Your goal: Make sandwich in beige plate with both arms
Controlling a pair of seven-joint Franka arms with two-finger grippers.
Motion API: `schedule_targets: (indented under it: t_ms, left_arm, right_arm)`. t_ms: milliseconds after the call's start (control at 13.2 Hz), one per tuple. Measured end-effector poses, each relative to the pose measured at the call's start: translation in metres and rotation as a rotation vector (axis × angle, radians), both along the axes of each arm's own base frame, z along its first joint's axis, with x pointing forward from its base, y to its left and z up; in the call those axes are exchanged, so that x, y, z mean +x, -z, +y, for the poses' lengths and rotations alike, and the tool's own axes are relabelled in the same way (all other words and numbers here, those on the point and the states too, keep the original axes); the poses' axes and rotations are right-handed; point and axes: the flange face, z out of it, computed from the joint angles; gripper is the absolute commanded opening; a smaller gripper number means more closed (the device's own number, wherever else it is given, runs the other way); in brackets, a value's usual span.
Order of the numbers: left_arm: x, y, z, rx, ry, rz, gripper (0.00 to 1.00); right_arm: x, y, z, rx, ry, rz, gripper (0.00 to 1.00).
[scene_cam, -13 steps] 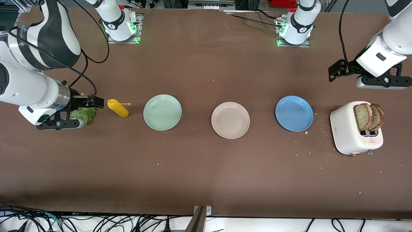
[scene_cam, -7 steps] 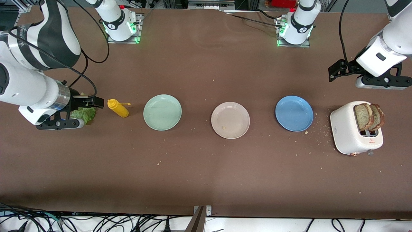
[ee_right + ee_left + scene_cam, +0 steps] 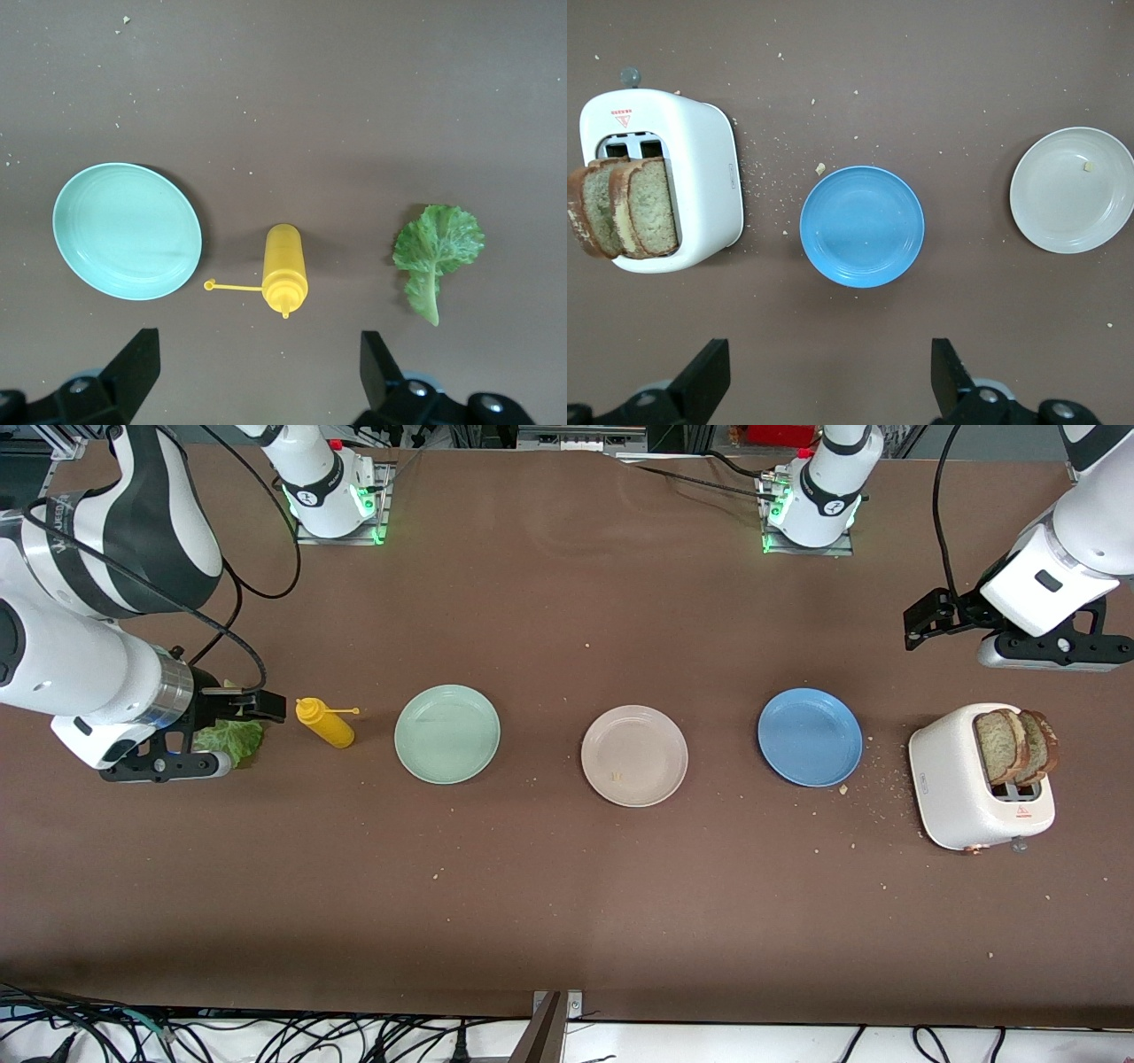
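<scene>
Table: brown table sprinkled with crumbs, with three plates in a row across its middle; cables hang along the edge nearest the front camera.
Beige plate: beige plate sits in the middle of the row, bare except for a crumb, between the green plate and the blue plate.
Toast: two slices of toast stand on edge in the slots of the white toaster at the left arm's end of the table, side by side, leaning a little, top crusts up.
Toast handling: probably light, stiff and crumbly; a pinch across the flat faces near the top crust, then a straight lift out of the slot, looks the safest hold.
Lettuce: lettuce leaf lies flat at the right arm's end, near the yellow squeeze bottle; in the front view it is partly hidden under the right arm.
Lettuce handling: likely very light, limp and easily torn; the firm pale stem looks the best place to grip.
Lettuce axis: long axis runs from stem to ruffled top, roughly crosswise to the row of plates, stem end away from the front camera.
Left tool: left tool is wide open and empty, up in the air above bare table between the left arm's base and the toaster.
Right tool: right tool is wide open and empty, over the lettuce.
Progress: judging by the bare plate, nothing is assembled yet.
</scene>
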Motion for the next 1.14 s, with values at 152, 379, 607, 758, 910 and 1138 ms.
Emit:
schedule_targets:
  t_ms: [152, 379, 607, 758, 910, 1138]
  left_arm:
    - [0.000, 0.000, 0.000, 0.000, 0.000, 0.000, 1.00]
    - [0.000, 0.000, 0.000, 0.000, 0.000, 0.000, 1.00]
    - [0.000, 0.000, 0.000, 0.000, 0.001, 0.000, 1.00]
    - [0.000, 0.000, -0.001, 0.000, 0.002, 0.000, 1.00]
    - [-0.001, 0.000, -0.006, 0.000, 0.012, 0.000, 1.00]
    - [-0.001, 0.000, -0.010, 0.001, 0.019, 0.000, 1.00]
  right_arm:
    - [0.000, 0.000, 0.000, 0.000, 0.000, 0.000, 1.00]
    - [0.000, 0.000, 0.000, 0.000, 0.000, 0.000, 1.00]
    - [0.000, 0.000, 0.000, 0.000, 0.000, 0.000, 1.00]
    - [0.000, 0.000, 0.000, 0.000, 0.000, 0.001, 1.00]
    - [0.000, 0.000, 0.000, 0.000, 0.000, 0.001, 1.00]
    - [0.000, 0.000, 0.000, 0.000, 0.000, 0.001, 1.00]
